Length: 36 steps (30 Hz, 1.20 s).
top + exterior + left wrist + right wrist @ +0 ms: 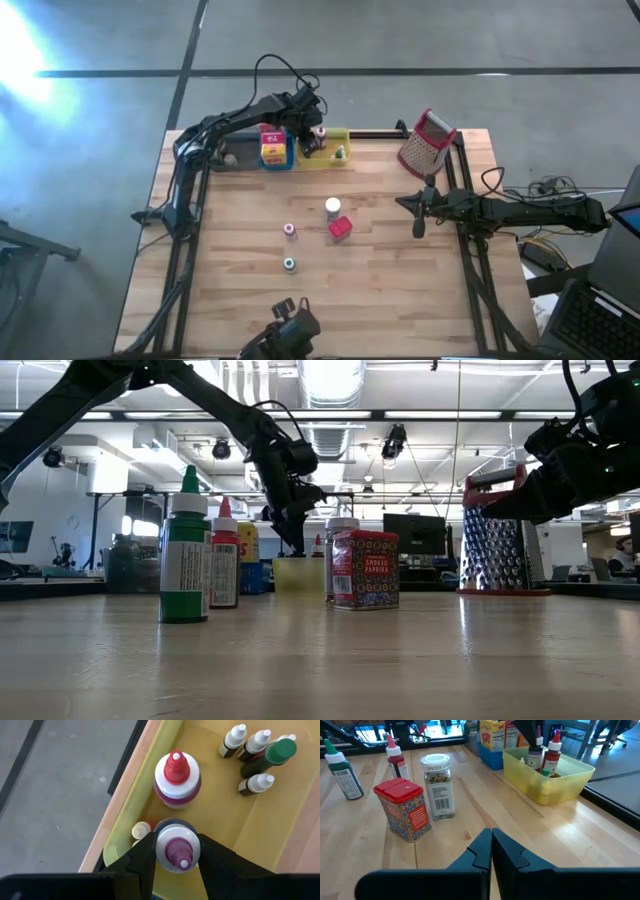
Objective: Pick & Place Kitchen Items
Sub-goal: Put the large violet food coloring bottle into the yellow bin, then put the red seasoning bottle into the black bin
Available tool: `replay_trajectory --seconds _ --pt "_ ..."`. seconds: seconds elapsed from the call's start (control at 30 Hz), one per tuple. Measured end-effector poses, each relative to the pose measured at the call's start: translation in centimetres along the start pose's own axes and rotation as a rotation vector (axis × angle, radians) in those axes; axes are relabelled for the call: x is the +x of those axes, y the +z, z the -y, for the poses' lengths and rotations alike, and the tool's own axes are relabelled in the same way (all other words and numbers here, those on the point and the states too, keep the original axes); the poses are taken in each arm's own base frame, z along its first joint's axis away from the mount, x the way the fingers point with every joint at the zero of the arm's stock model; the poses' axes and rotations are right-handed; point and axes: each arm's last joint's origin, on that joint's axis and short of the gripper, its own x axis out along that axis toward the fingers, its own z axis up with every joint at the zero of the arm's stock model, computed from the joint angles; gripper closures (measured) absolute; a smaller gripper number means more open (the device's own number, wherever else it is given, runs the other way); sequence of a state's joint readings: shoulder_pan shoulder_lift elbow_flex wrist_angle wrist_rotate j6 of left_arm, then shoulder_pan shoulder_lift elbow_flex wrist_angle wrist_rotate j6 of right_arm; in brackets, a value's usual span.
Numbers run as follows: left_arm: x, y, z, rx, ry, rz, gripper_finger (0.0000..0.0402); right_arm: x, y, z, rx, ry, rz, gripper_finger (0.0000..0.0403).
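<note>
Risk: left gripper [177,855], fingers clamped round a purple-capped bottle [177,849] low-centre of frame over the yellow tray [150,767], could knock the red-capped bottle [176,776] just beside it if released crooked. Right gripper [491,845] closed, empty, idle mid-right of table.

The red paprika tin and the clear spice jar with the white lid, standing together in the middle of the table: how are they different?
The red paprika tin is opaque and box-shaped with a patterned label; the clear spice jar with the white lid is round and shows its contents. The tin is shorter and wider; the jar is taller and slimmer. Both stand upright on the wooden table, close together, and no fingers hold either.
</note>
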State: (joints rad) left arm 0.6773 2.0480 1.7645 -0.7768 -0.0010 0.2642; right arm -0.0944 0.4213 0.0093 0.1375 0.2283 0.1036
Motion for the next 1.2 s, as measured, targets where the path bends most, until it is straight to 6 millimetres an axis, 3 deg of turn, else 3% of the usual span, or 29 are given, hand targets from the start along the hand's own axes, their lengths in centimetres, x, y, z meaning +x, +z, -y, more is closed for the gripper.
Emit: replay_trajectory --seconds 0.5,0.67,0.83,1.0,1.2 --pt "0.0 0.1 0.0 -0.003 -0.014 0.014 0.0261 0.0 0.0 0.0 0.000 0.000 0.000 0.0394" --pt "-0.1 0.4 0.0 -0.007 -0.035 0.043 0.0228 0.0 0.0 0.0 0.000 0.000 0.000 0.0394" --pt "-0.5 0.6 -0.1 -0.003 -0.012 0.044 0.0162 0.0 0.0 0.0 0.000 0.000 0.000 0.0394" --pt "-2.0 0.9 0.4 0.007 -0.020 -0.011 0.0125 0.0 0.0 0.0 0.000 0.000 0.000 0.0394" --pt "-5.2 1.6 2.3 0.040 -0.050 -0.010 0.0134 0.0 0.0 0.0 0.000 0.000 0.000 0.0394"
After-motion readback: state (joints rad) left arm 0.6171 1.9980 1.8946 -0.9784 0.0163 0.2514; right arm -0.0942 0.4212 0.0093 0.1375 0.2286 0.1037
